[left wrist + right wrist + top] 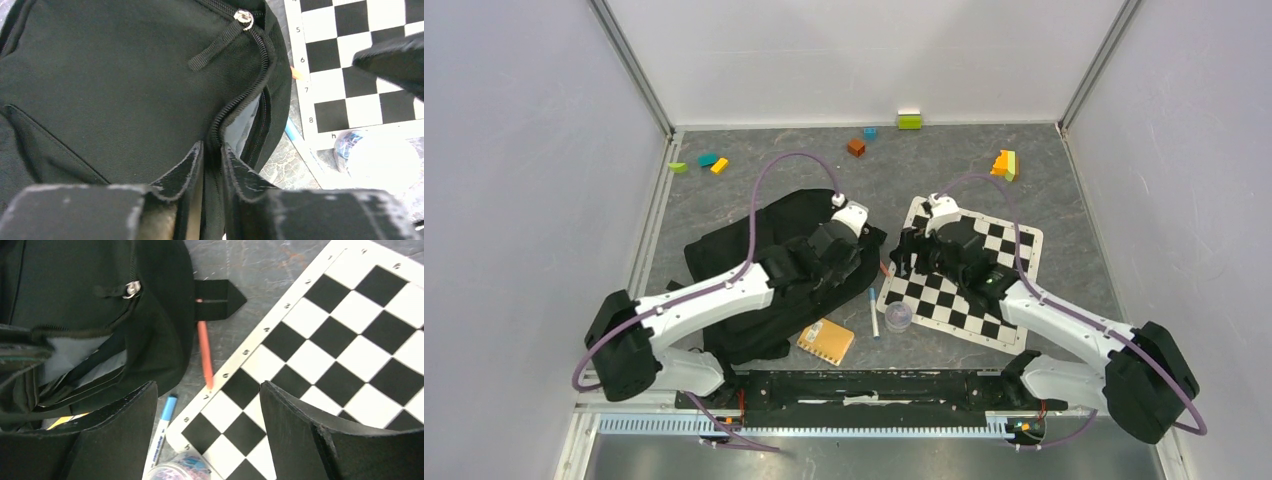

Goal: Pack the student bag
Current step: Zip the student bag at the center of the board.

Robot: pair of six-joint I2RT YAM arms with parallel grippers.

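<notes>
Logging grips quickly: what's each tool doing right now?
Left tool: closed on the zipper edge of the backpack.
Right tool: open, holding nothing.

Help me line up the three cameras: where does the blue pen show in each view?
Top: blue pen lies near centre, between the bag and the board, by the board's near-left corner.
Left wrist: right of centre, in the strip of table between bag and board.
Right wrist: bottom edge, left of centre, just left of the board's corner.
Shared landmark: the board, in all three views.
</notes>
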